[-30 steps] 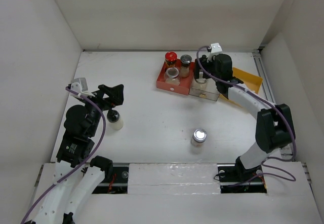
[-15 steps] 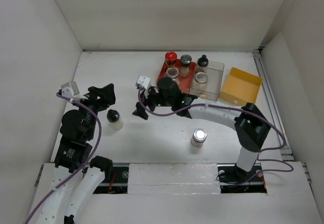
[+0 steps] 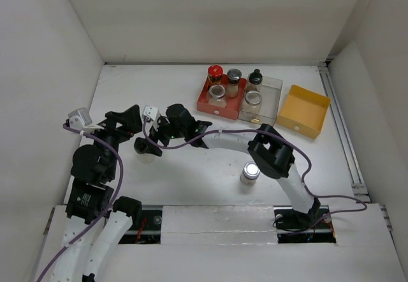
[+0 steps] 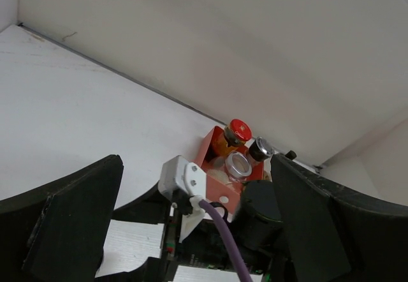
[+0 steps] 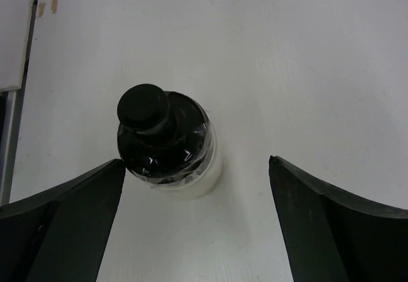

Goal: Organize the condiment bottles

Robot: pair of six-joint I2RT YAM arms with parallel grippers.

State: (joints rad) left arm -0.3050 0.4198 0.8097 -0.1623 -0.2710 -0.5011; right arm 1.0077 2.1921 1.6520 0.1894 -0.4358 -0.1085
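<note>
Right gripper is spread wide with nothing clamped. Between its two dark fingers sits the pale round bottle with the black cap, upright on the white table. The bottle is off-centre in the gap, close beside one finger and well apart from the other. I can't tell whether the near finger touches it.

Left gripper is wide open too and holds nothing. It hangs high above the table. In the left wrist view, the right arm's white camera block sits between my open left fingers.

Behind the right gripper, toward the far wall, is the red rectangular tray. It holds the dark bottle with the red cap, a clear glass jar with a silver lid and a small amber jar with a grey lid. Against that tray's right side is the clear plastic tray, holding a small black-capped bottle and a second silver-lidded glass jar. The yellow tray lies just beyond it.

A lone silver-lidded jar stands on the table well to the right of the right gripper, beside that arm's elbow.
</note>
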